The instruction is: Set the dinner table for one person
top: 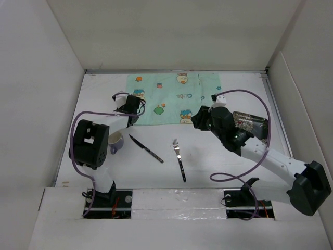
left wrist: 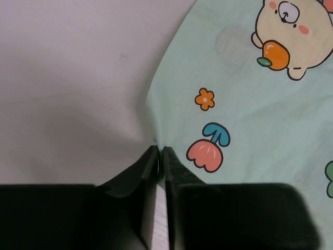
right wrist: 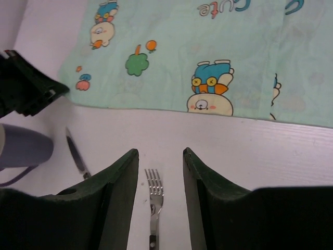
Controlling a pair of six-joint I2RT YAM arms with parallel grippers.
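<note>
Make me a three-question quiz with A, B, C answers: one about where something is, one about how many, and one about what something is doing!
1. Where is the fork?
A. On the bare dinner table, nearer the arms than the cloth
B. On the cloth
C. Inside the mug

2. How many pieces of cutlery lie out?
A. One
B. Two
C. Four

3. What is the right end effector doing?
A. Shut on the fork
B. Shut on the cloth
C. Open, holding nothing

Answers: 1 A, the fork rests on the white surface below the cloth's edge; 2 B, only the fork and a knife show; 3 C, its jaws stand apart with the fork lying below between them.
</note>
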